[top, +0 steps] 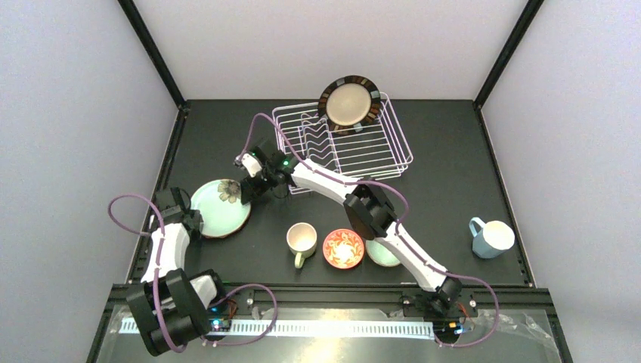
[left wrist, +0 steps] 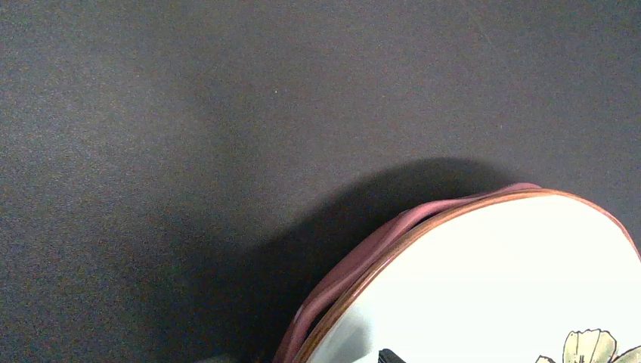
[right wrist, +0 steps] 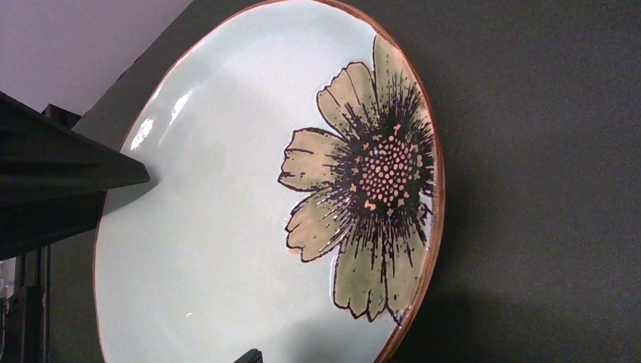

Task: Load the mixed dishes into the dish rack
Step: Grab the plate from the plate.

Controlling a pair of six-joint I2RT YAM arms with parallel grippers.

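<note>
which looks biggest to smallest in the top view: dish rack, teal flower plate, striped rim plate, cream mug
1. dish rack
2. teal flower plate and striped rim plate: about alike, unranked; the striped one stands farther back, in the rack
3. cream mug

From above, the light is bright and even and the picture sharp, pale walls against the matte dark worktop (top: 453, 174). In the left wrist view the teal flower plate (left wrist: 491, 287) washes out almost white and throws a soft shadow up-left over grainy worktop. In the right wrist view, small glare streaks mark its glaze.
</note>
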